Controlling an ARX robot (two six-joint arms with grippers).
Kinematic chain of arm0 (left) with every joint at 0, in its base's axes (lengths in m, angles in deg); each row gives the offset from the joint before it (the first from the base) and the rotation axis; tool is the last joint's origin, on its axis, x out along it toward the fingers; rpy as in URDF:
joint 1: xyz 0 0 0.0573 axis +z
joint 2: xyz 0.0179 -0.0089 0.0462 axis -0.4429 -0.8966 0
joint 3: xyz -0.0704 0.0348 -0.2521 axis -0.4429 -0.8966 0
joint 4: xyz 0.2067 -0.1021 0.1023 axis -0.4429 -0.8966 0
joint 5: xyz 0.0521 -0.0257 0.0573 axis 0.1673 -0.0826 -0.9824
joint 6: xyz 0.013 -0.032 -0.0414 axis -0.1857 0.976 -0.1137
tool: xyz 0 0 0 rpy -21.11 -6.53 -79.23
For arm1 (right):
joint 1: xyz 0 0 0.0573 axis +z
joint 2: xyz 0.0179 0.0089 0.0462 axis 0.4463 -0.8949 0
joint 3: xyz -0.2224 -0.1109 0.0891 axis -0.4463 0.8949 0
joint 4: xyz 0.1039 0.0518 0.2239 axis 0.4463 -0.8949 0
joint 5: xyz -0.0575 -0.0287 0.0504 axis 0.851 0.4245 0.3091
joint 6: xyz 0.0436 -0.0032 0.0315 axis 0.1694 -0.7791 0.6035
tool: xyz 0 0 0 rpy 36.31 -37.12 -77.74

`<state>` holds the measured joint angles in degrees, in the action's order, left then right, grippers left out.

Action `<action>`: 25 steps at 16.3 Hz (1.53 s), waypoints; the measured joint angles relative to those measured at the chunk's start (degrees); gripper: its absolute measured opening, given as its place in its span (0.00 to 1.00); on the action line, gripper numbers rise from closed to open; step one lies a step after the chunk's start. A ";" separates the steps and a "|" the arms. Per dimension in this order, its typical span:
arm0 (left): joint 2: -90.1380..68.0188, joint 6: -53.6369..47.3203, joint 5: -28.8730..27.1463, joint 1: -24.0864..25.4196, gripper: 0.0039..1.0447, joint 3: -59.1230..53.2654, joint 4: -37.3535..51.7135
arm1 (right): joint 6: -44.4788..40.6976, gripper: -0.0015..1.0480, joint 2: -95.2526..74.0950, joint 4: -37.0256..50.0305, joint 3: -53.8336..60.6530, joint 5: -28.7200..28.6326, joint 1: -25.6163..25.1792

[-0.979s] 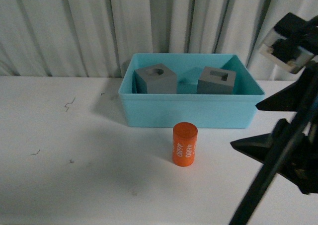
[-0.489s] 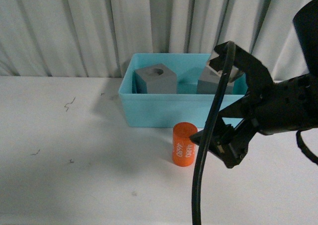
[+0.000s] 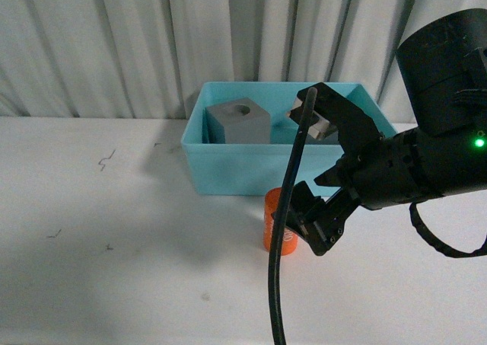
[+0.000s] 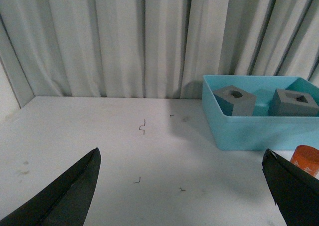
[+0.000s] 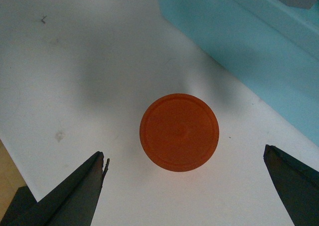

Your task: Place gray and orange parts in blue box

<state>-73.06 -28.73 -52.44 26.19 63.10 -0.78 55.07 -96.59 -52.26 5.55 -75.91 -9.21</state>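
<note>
Just now the right gripper (image 3: 304,170) has swept in from the right of the blue box (image 3: 228,170) and hangs above the orange cylinder (image 5: 179,132), fingers spread wide on either side, gripping nothing. The left gripper (image 4: 180,153), also spread and empty, waits well left of the box. The cylinder stands on the tabletop (image 3: 114,246) just before the box. Inside sit both gray blocks (image 4: 234,99), so likely only this pick remains.

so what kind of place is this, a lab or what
Most likely a staged robot test bench: a white table, a pleated white curtain screening the back, and only plain props, a blue box, two gray blocks and an orange cylinder.
</note>
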 joint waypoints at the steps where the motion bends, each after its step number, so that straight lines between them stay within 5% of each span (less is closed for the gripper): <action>1: 0.00 0.00 -0.02 0.00 0.94 0.00 -0.02 | 0.02 0.94 -0.57 0.02 -0.31 0.07 0.28; 15: 0.00 0.00 -0.02 0.00 0.94 0.00 0.00 | 2.10 0.94 -8.17 1.75 -6.05 2.97 2.95; 20: 0.00 0.00 0.00 0.00 0.94 0.00 -0.02 | 2.58 0.46 -8.24 1.29 -6.69 2.60 3.34; 25: 0.00 0.00 0.00 0.00 0.94 0.00 -0.02 | 10.19 0.46 4.15 12.57 2.73 -2.23 2.43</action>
<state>-73.06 -28.73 -52.44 26.19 63.10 -0.80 65.26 -92.43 -39.69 8.28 -78.14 -6.78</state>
